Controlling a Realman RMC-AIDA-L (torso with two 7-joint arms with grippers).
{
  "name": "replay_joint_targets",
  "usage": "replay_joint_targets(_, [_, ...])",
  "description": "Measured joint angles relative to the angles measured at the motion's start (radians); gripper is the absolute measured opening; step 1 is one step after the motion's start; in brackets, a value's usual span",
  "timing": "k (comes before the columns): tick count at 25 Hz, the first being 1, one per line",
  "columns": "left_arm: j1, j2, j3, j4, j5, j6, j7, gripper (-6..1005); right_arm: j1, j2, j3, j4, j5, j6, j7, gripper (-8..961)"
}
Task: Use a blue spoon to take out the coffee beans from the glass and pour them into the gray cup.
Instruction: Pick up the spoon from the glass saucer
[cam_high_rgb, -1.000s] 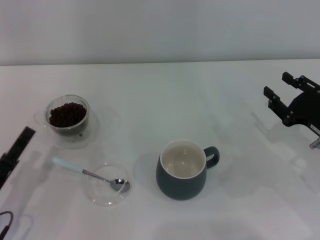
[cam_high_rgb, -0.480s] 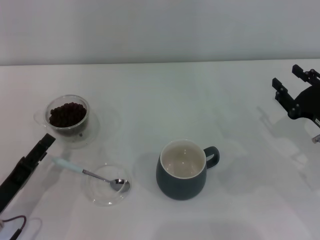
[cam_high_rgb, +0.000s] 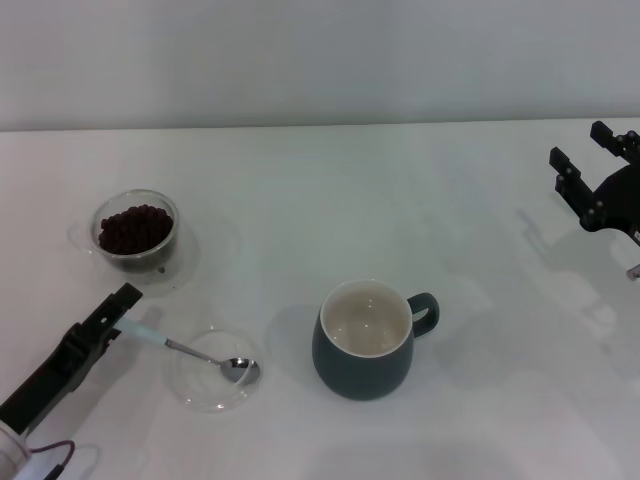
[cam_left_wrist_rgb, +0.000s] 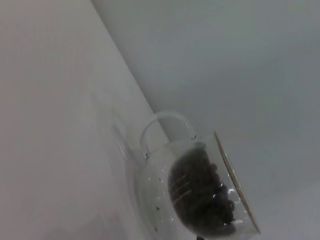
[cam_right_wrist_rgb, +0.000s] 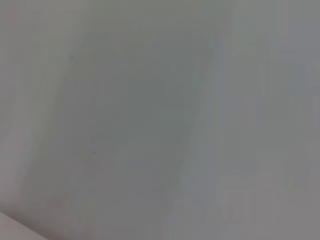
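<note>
We find the task at its opening stage. The beans (cam_high_rgb: 135, 228) all sit heaped in the glass (cam_high_rgb: 137, 238), which stands upright at the far left of the surface (cam_high_rgb: 320, 190). The cup (cam_high_rgb: 364, 340) stands upright near the middle, handle to the right, its cream inside bare — no beans transferred. The spoon (cam_high_rgb: 183, 348) lies untouched between them, its metal bowl resting in a clear saucer (cam_high_rgb: 213, 371) and its pale handle pointing toward the glass. Picking up the spoon, scooping and pouring all remain to be done.

The left gripper (cam_high_rgb: 118, 308) is low at the near left, its tip at the end of the spoon handle; we cannot tell whether it touches the handle, but its fingers are spread. The left wrist view shows the glass and its beans close by, nothing held. The right gripper (cam_high_rgb: 596, 165) is at the far right edge, well apart from everything, fingers spread and holding nothing; its wrist view shows only bare surface.

Against the earlier frames, the left arm has advanced from the near-left corner up to the spoon handle — we judge this an approach to grasp. The right gripper has drifted farther right. Glass, cup, spoon and saucer have not moved.
</note>
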Motion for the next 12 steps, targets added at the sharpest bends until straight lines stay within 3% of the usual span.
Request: replay_joint_targets(12, [-0.006,-0.004,0.000,0.022,0.063,0.018,-0.015,772,-0.015,-0.001,0.001,0.000,-0.002,-0.021,-0.003,545])
